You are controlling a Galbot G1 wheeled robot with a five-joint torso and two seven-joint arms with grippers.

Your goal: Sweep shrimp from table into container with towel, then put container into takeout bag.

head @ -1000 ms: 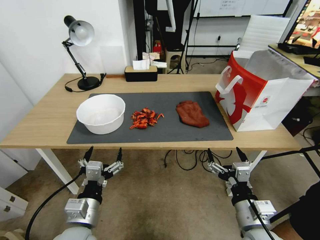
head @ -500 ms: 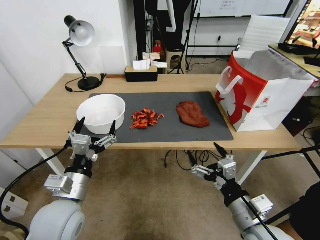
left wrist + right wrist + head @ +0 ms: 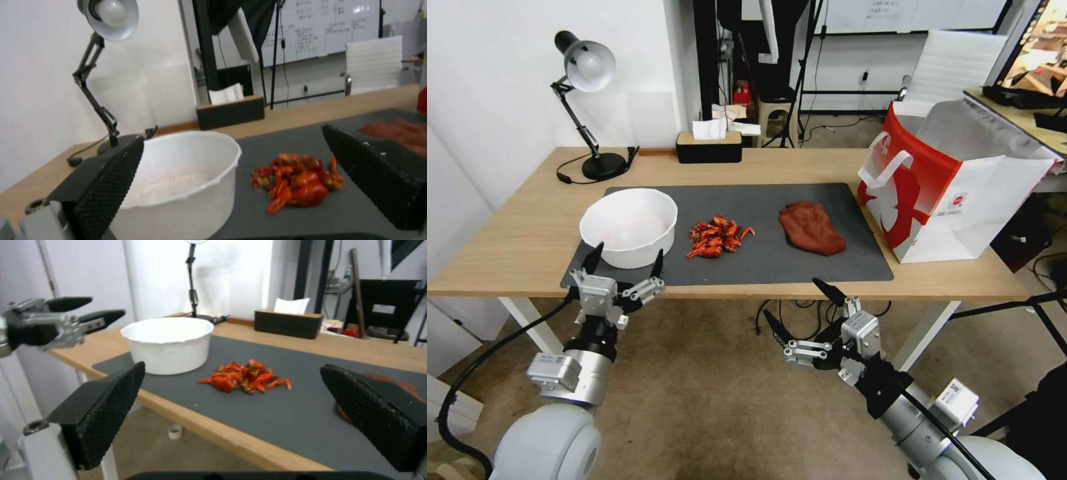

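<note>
Nothing is in hand yet — the task stands at its opening reach. The left gripper hangs at the near edge of the long light wooden desk, just in front of the round white deep container, its fingers spread apart and empty. The right gripper sits about as high, in front of the desk edge and near the middle, turned sideways with its fingers likewise spread and holding nothing.

On the dark grey rectangular mat the pile of bright red-orange shrimp lies just beside the container, apart from it, a loose heap of curled pieces with thin legs sticking out. The rust-red soft towel rests flat and lumpy farther to the right, well apart from the shrimp. The red and white paper takeout bag stands upright and open-mouthed at the desk's right end.

The next move, as I judge it, calls for the right gripper to move forward over the desk edge, lower and pinch the towel, while the left one steadies the container — the shrimp look light and likely to scatter, so a low, slow push would suit.
</note>
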